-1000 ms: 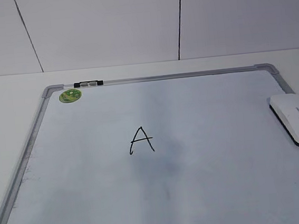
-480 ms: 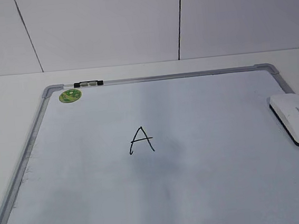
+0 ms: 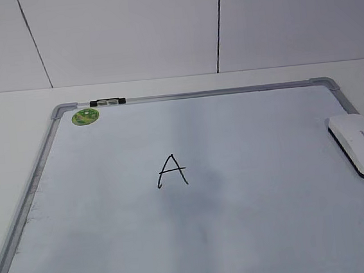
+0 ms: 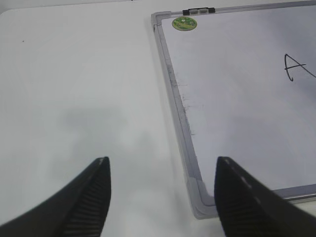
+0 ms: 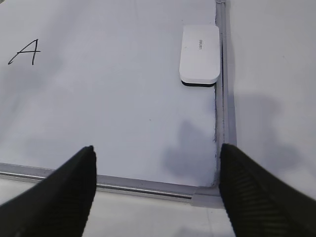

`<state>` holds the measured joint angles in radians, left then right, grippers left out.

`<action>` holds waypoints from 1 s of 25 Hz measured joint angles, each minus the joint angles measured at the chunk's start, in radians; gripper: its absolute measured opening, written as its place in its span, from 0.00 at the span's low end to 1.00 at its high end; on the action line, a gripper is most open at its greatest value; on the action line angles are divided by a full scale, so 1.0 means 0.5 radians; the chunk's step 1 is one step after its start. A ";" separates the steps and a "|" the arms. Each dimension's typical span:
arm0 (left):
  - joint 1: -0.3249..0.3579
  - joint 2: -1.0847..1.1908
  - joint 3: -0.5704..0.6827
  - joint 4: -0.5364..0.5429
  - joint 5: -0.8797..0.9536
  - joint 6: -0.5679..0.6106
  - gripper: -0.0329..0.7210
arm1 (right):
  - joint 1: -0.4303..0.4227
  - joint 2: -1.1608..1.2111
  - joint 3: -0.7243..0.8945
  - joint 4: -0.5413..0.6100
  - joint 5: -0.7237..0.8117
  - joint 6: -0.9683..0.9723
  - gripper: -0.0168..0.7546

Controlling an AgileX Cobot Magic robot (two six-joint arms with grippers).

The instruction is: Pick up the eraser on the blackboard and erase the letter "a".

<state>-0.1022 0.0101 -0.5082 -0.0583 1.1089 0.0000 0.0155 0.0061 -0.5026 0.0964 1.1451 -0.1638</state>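
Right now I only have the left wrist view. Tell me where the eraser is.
Observer: The eraser lies flat, white side up, on the blackboard beside its right frame.
Operator: Report the right hand.
Observer: The right hand is open and empty above the board's near right corner, with the eraser ahead of it.
Operator: Give me the letter in full.
Observer: It is a whole capital letter "A" at mid-board, left of the eraser.
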 joint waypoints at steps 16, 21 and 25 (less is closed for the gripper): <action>0.000 0.000 0.000 0.000 0.000 0.000 0.69 | 0.000 0.000 0.000 0.000 0.000 0.000 0.79; 0.000 0.000 0.000 0.000 0.000 0.000 0.68 | 0.000 0.000 0.000 0.000 0.000 0.000 0.79; 0.000 0.000 0.000 0.000 0.000 0.000 0.67 | 0.000 -0.025 0.000 0.000 0.000 0.000 0.79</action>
<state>-0.1022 0.0101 -0.5082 -0.0583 1.1089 0.0000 0.0155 -0.0062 -0.5026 0.0964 1.1451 -0.1638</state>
